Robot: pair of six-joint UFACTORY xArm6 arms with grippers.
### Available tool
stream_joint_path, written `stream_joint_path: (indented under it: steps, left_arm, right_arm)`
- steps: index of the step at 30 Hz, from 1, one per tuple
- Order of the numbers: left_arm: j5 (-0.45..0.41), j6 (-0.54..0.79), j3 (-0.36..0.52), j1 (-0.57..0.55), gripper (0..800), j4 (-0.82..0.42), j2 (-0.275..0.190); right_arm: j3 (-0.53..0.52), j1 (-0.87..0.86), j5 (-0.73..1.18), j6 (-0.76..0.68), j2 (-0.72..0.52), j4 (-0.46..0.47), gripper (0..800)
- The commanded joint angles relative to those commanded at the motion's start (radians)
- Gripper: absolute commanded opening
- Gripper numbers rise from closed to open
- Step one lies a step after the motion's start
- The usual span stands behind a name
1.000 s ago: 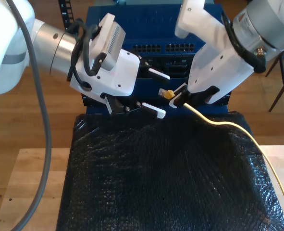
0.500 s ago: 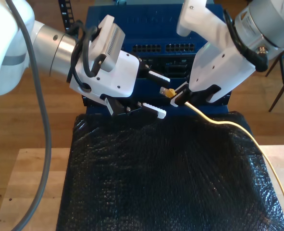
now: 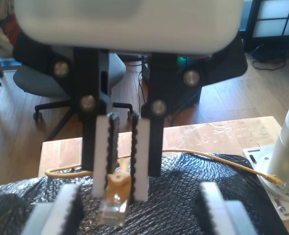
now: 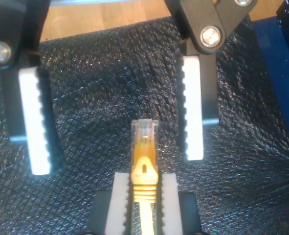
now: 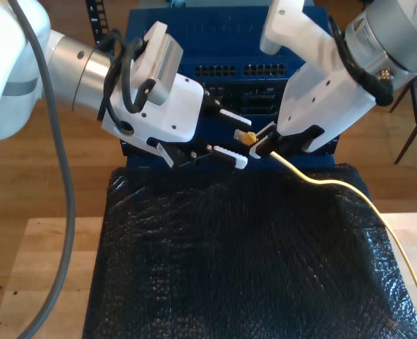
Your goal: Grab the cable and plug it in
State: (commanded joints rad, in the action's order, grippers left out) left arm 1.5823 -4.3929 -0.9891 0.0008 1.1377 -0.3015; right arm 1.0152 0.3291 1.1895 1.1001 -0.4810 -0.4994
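The pale-yellow cable (image 5: 335, 185) runs over the black mat from the exterior view's right up to its clear plug (image 5: 248, 138). My second gripper (image 5: 264, 143) is shut on the yellow boot just behind the plug (image 4: 144, 134), which sticks out past its pads (image 4: 169, 196). My first gripper (image 5: 238, 138) comes in from the exterior view's left and is open. One white ribbed finger (image 4: 34, 122) stands on each side of the plug without touching it. In the first wrist view, my second gripper (image 3: 120, 191) hangs shut on the plug (image 3: 112, 208).
A blue network switch (image 5: 194, 32) with rows of ports stands just behind both grippers. A black bubble-wrap mat (image 5: 229, 254) covers the wooden table (image 5: 46, 268). The cable's other end (image 3: 274, 178) lies by a white arm base (image 3: 286, 161).
My first gripper has edged toward the plug, and its two fingers stand slightly closer together. My second gripper and the cable have barely moved.
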Motion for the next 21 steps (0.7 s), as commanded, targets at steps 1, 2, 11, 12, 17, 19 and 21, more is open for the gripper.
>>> stream_joint_path:
  steps: [1,2,11,12,17,19,21]
  left_arm:
    - [0.0,0.002,0.002,0.002,487,0.0,0.0]
    - [0.0,0.002,0.002,0.002,483,0.0,0.0]
    - [-0.005,0.012,0.006,0.032,390,0.002,0.0]
    - [-0.003,0.014,0.008,0.032,370,0.003,0.0]
    - [-0.003,0.015,0.008,0.034,357,0.003,0.0]
    - [-0.003,0.017,0.008,0.034,357,0.012,0.0]
    - [-0.002,0.025,0.008,0.034,357,0.025,0.0]
  right_arm:
    - [0.0,-0.003,0.0,0.0,0.0,0.0,3]
    - [0.0,-0.005,0.0,0.0,0.0,0.0,3]
    - [-0.002,-0.005,0.0,0.0,0.0,0.0,4]
    - [0.0,-0.005,0.0,0.0,0.0,0.0,4]
    - [0.0,-0.005,0.0,0.0,0.0,0.0,4]
    - [0.0,-0.003,0.0,0.002,0.0,0.0,3]
    - [0.0,-0.003,0.0,0.002,0.002,0.0,4]
